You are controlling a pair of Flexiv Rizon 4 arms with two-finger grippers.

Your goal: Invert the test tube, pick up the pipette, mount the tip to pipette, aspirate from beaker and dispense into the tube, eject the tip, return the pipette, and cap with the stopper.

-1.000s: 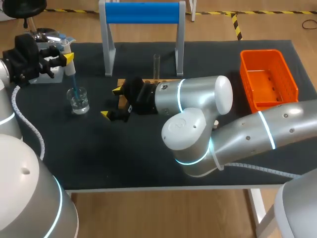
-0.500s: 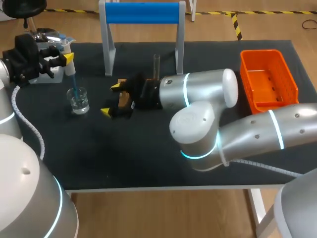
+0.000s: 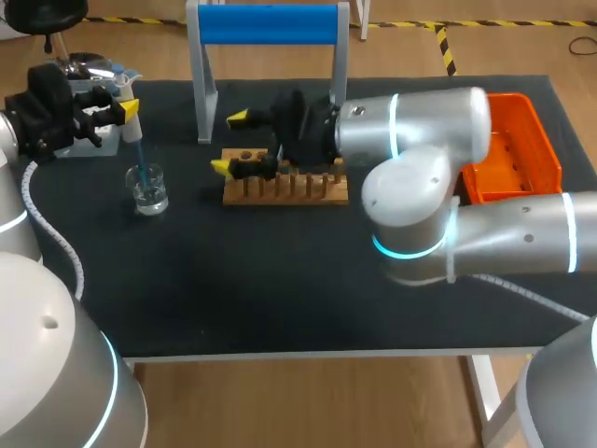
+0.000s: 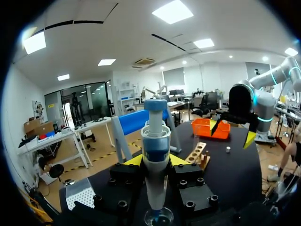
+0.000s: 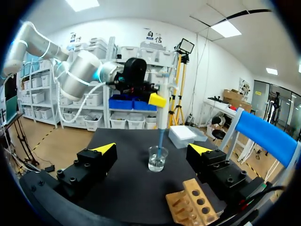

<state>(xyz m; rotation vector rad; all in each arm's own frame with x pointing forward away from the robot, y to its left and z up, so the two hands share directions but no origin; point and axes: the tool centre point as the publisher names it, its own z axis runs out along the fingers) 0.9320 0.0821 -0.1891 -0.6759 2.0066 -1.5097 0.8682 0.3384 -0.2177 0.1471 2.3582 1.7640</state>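
My left gripper (image 3: 128, 108) is shut on the blue-and-white pipette (image 4: 155, 150), held upright at the table's far left. The pipette's blue tip (image 3: 139, 161) dips into the glass beaker (image 3: 148, 189), which also shows under the gripper (image 4: 158, 217). My right gripper (image 3: 231, 144) hangs open and empty over the left end of the wooden tube rack (image 3: 285, 188). From the right wrist, the beaker (image 5: 157, 158) and pipette (image 5: 161, 115) stand ahead between the open fingers. The right arm hides the test tube. A small white stopper (image 4: 227, 149) lies past the rack.
A blue-topped stand (image 3: 269, 24) rises at the back, just behind the rack. An orange basket (image 3: 511, 140) sits at the far right. A white tip box (image 5: 186, 136) stands behind the beaker near the left edge.
My right arm has swung back and to the right, carrying its open gripper from the table in front of the rack up over the rack's left end. The left arm and pipette stayed put.
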